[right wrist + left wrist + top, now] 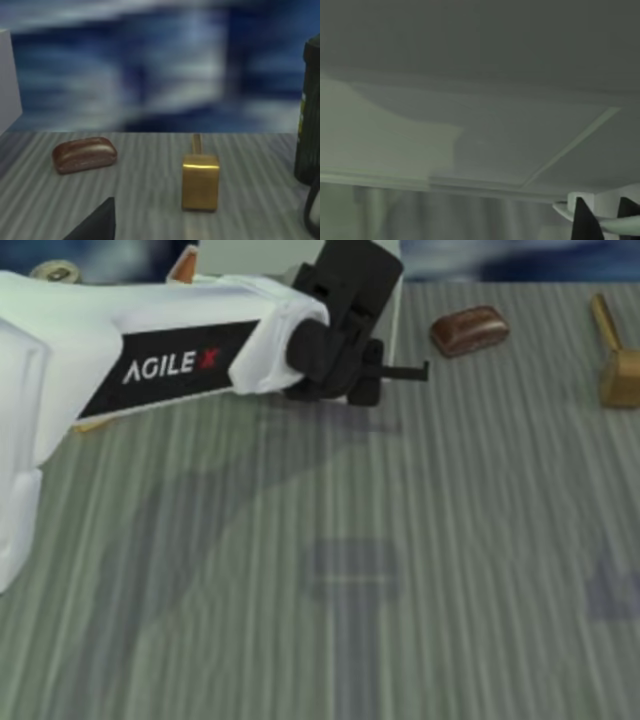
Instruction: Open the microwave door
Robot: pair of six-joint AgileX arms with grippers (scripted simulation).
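The microwave (250, 255) stands at the table's far edge, mostly hidden under my left arm. In the left wrist view the microwave door (485, 145) fills the picture, a pale framed panel seen very close. My left gripper (605, 220) is shut on the door's thin pale handle (620, 226), with a dark finger on each side of it. From above, the left gripper (365, 365) sits right at the microwave's front right corner. My right arm is out of the top view. One dark finger (100, 222) of its gripper shows alone, with bare table on both sides of it.
A brown loaf-shaped object (468, 330) lies to the right of the microwave. A golden mallet (618, 365) lies near the table's far right edge. A dark green bottle (310, 110) stands by the right gripper. The striped grey-green table (300, 620) stretches toward the front.
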